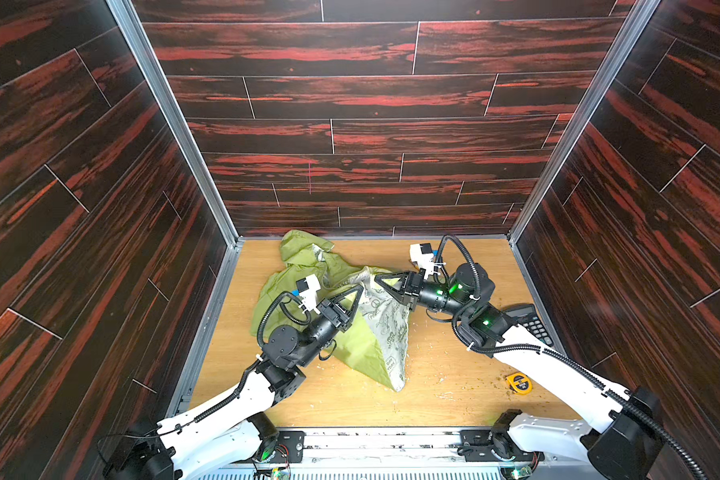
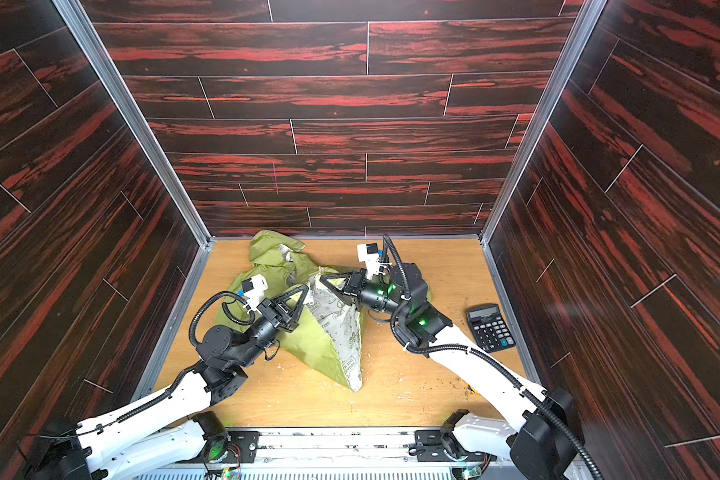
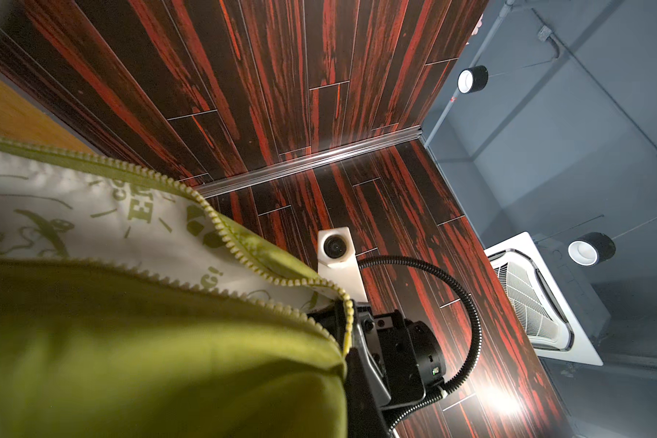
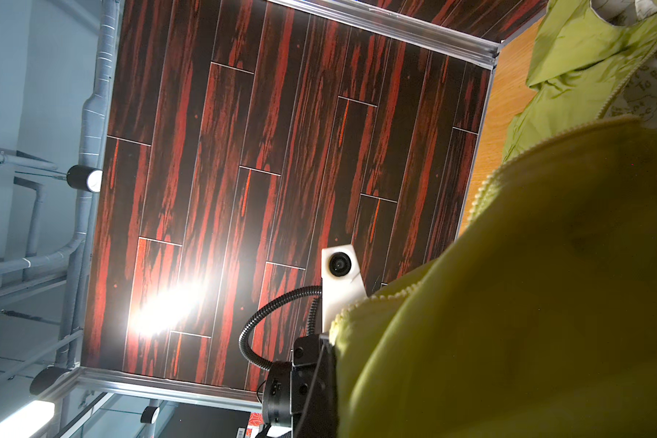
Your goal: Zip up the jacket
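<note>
both top views are bright, even and sharp, with wide-angle bowing of the side walls (image 1: 59, 208). in the wrist views, white glare burns on a glossy wall panel (image 4: 167, 307) — ceiling spotlights (image 3: 471, 79) glow above — and the nearest jacket (image 3: 129, 360) fabric is shadowed and out of focus.

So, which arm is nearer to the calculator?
Right. The right arm passes just beside the calculator; the left arm is far off, on the other side of the jacket.
</note>
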